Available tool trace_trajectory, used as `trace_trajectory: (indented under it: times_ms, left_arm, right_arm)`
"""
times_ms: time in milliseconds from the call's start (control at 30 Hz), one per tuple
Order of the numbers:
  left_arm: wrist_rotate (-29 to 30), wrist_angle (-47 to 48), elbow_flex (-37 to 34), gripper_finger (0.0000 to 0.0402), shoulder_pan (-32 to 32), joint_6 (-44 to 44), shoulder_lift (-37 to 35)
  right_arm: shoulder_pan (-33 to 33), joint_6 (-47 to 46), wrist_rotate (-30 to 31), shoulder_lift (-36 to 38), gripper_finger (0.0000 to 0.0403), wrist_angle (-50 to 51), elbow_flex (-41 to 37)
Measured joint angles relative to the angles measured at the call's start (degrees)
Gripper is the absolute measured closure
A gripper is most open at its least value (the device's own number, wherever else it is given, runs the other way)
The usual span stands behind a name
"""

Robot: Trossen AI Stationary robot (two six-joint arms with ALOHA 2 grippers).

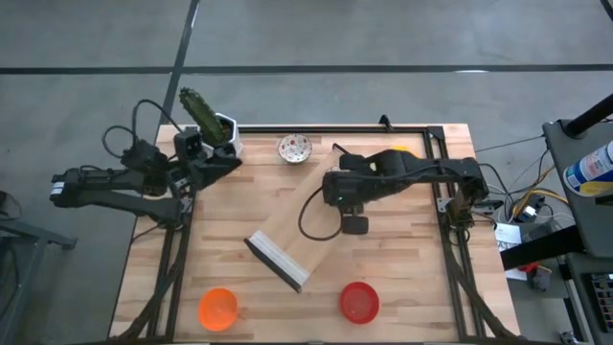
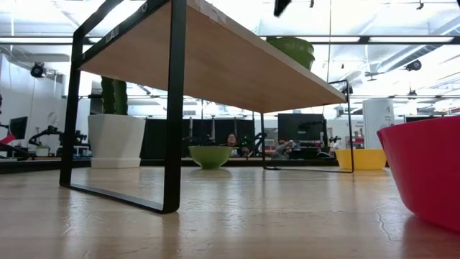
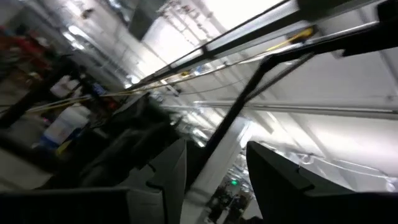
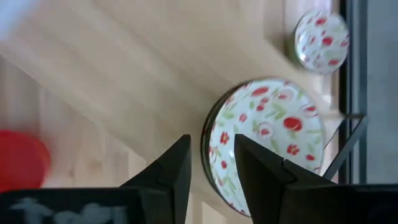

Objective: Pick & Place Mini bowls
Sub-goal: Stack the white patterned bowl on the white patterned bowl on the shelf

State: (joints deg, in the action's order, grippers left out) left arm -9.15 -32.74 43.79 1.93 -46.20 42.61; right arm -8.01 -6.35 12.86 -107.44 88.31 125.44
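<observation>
A white bowl with red speckles point(image 4: 264, 134) sits on the wooden top of a small black-framed shelf point(image 1: 297, 216); in the low view this bowl point(image 2: 291, 49) shows on the shelf's far end. My right gripper point(image 4: 211, 146) is open above it, one finger on each side of its rim, and in the low view its tip point(image 2: 282, 7) hangs clear of the bowl. A second speckled bowl point(image 1: 294, 148) rests on the table by the far edge. The yellow bowl point(image 1: 402, 150) is half hidden by the right arm. The orange bowl point(image 1: 217, 308) and red bowl point(image 1: 359, 301) stand near the near edge. My left gripper point(image 3: 214, 152) is open, at the far left corner.
A white square pot with a green cactus point(image 1: 220, 132) stands at the far left corner, right beside the left arm. The shelf's black legs point(image 2: 172, 108) stand mid-table. The red bowl point(image 2: 424, 169) fills the low view's right side. People and equipment show beyond the far edge.
</observation>
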Motion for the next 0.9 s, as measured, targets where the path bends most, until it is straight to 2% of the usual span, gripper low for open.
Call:
trace_trajectory:
  times_ms: [200,400,633,900]
  left_arm:
    - [8.4,8.4,0.0,0.0241,0.7,-3.3,0.0]
    - [16.3,22.9,0.0,0.0241,4.5,-13.7,0.8]
    - [14.7,36.5,0.0,0.0241,12.6,-16.6,2.9]
    - [6.5,38.8,0.0,0.0241,19.9,-16.7,9.5]
  right_arm:
    - [0.0,-3.6,0.2,0.0,0.0282,-1.5,6.9]
    - [0.0,-6.4,0.3,1.0,0.0286,-6.3,9.3]
    - [0.0,-7.2,0.4,1.3,0.0287,-8.4,9.5]
    - [0.0,-10.2,0.3,1.3,0.0283,-9.2,9.5]
